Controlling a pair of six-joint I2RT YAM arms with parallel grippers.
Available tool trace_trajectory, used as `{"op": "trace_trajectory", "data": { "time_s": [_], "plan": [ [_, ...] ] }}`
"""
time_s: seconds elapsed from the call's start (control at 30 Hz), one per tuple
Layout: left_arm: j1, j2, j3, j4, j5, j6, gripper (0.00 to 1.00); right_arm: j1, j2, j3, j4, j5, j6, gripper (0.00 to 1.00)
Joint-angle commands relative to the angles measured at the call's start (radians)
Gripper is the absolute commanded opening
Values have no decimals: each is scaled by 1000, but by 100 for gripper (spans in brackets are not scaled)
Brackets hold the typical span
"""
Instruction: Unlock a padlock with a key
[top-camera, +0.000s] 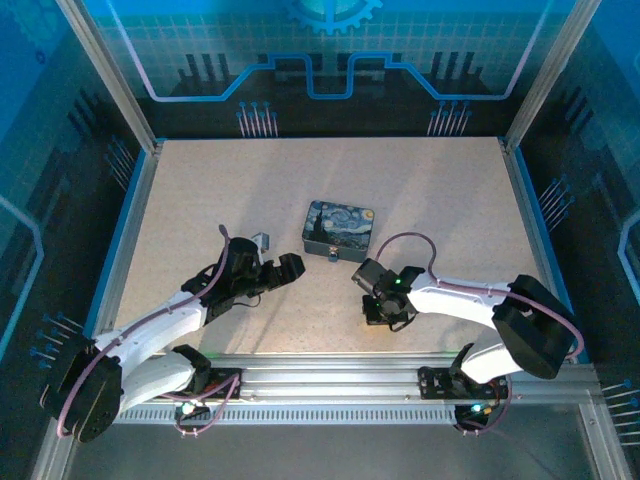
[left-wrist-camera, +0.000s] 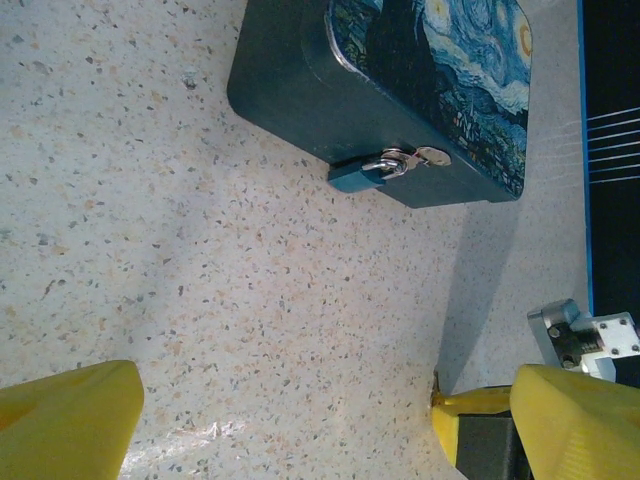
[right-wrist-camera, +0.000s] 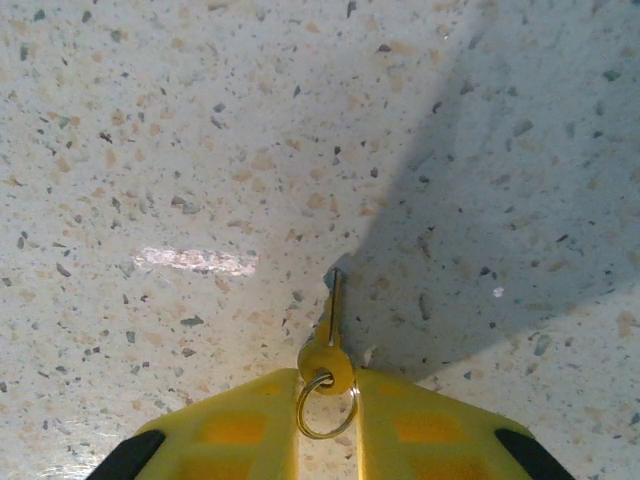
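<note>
The padlock (left-wrist-camera: 358, 177), small with a blue-grey body and a silver shackle, hangs on the front clasp of the dark-blue starry-night tin (left-wrist-camera: 290, 85); from above, the padlock (top-camera: 331, 254) sits at the near edge of the tin (top-camera: 340, 228). My left gripper (left-wrist-camera: 330, 430) is open just left of the tin, its yellow fingers (left-wrist-camera: 65, 420) spread wide over bare table. My right gripper (right-wrist-camera: 328, 385) points down at the table near the tin's right corner, and from above it (top-camera: 380, 305) shows there too. It is shut on the round head of the key (right-wrist-camera: 330, 345), whose ring hangs between the fingers and whose tip touches the table.
The speckled table (top-camera: 450, 200) has a raised blue rim (top-camera: 130, 215) at the left and a metal rail (top-camera: 330, 385) in front. A small grey metal part (left-wrist-camera: 583, 338) sits by the left gripper's far finger.
</note>
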Motion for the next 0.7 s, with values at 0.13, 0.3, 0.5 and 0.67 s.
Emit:
{"op": "trace_trajectory", "data": {
  "time_s": [0.13,0.3,0.5,0.67],
  "plan": [
    [-9,8,37,-27,-24,7,96,10,-34,0,-39,39,-18,16],
    [-9,7,44,-36,-28,10,96,10,-39,-3,-42,43,-25,13],
    [-9,6,50,-43,-29,13,96,8,-44,4,-43,43,-60,19],
    [-10,-2,50,-48,-30,16,96,-14,-58,43,-93,17,-192,33]
  ]
}}
